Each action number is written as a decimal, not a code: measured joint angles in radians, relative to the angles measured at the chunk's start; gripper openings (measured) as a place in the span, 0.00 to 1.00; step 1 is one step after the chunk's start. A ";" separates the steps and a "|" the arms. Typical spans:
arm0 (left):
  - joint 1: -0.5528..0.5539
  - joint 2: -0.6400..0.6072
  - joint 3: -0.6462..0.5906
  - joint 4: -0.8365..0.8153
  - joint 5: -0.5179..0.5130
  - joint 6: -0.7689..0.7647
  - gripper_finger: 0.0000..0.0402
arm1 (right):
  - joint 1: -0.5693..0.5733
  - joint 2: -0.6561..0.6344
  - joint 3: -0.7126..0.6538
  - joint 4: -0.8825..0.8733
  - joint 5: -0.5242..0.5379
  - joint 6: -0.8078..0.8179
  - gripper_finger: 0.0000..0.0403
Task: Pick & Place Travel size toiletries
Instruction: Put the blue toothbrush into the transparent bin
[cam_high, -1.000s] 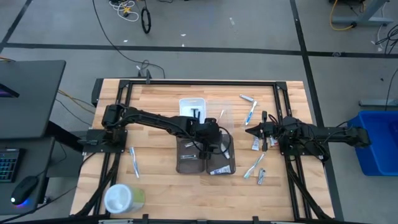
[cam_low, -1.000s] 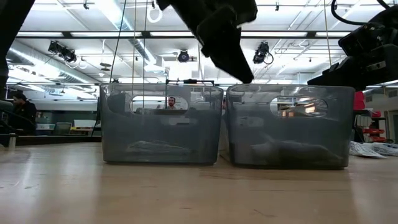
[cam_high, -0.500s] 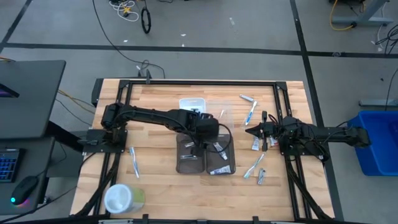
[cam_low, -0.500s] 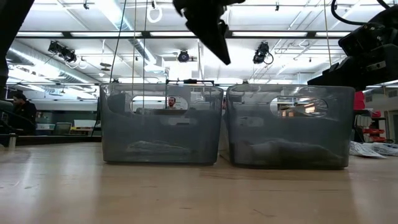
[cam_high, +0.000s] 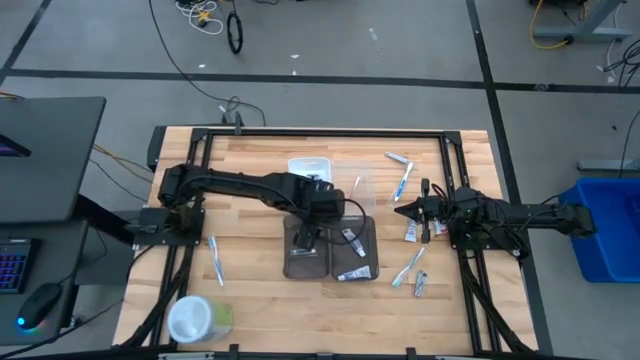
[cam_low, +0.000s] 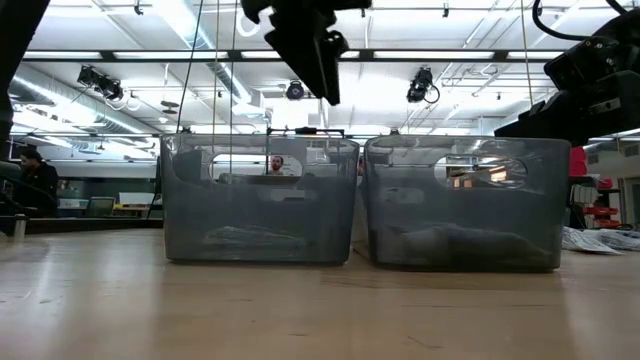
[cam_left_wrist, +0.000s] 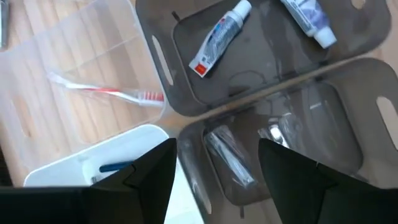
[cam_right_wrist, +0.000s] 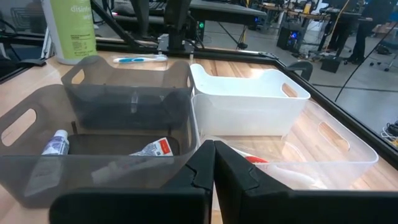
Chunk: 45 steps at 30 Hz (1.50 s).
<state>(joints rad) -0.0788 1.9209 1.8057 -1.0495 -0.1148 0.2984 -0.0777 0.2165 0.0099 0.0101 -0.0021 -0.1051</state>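
Note:
In the high view my left gripper (cam_high: 311, 236) hangs open and empty above the left grey tray (cam_high: 303, 262). Its wrist view (cam_left_wrist: 217, 146) looks down on two white tubes (cam_left_wrist: 219, 37) (cam_left_wrist: 309, 17) lying flat in the right grey tray (cam_left_wrist: 186, 93). Clear-wrapped items (cam_left_wrist: 229, 158) lie in the left grey tray. My right gripper (cam_high: 402, 211) waits shut and empty at the table's right side, with its shut fingers (cam_right_wrist: 213, 152) facing the trays. More tubes and toothbrushes (cam_high: 404, 182) (cam_high: 409, 267) lie flat on the wood near it.
A white tray (cam_high: 309, 168) and a clear tray (cam_high: 353, 187) holding a red toothbrush (cam_left_wrist: 109, 92) stand behind the grey ones. A toothbrush (cam_high: 215, 259) lies on the table's left part. A round white-and-green container (cam_high: 197, 318) stands at the near left corner.
My left gripper has moved from above the right grey tray toward the table's left and slightly up, and now stands over the left grey tray. A white tube now shows in the right grey tray where the gripper stood.

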 joint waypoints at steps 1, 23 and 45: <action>0.000 -0.012 -0.013 0.002 0.002 0.002 0.58 | 0.000 0.000 0.000 0.000 0.000 0.000 0.03; -0.101 -0.413 -0.570 -0.006 0.084 0.165 0.58 | 0.000 0.000 0.000 0.001 0.000 0.000 0.03; -0.204 -0.591 -0.892 0.027 0.246 0.125 0.58 | 0.000 0.000 0.000 0.000 0.000 0.000 0.03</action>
<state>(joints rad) -0.2826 1.3297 0.9142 -1.0224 0.1312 0.4238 -0.0780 0.2169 0.0097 0.0105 -0.0021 -0.1051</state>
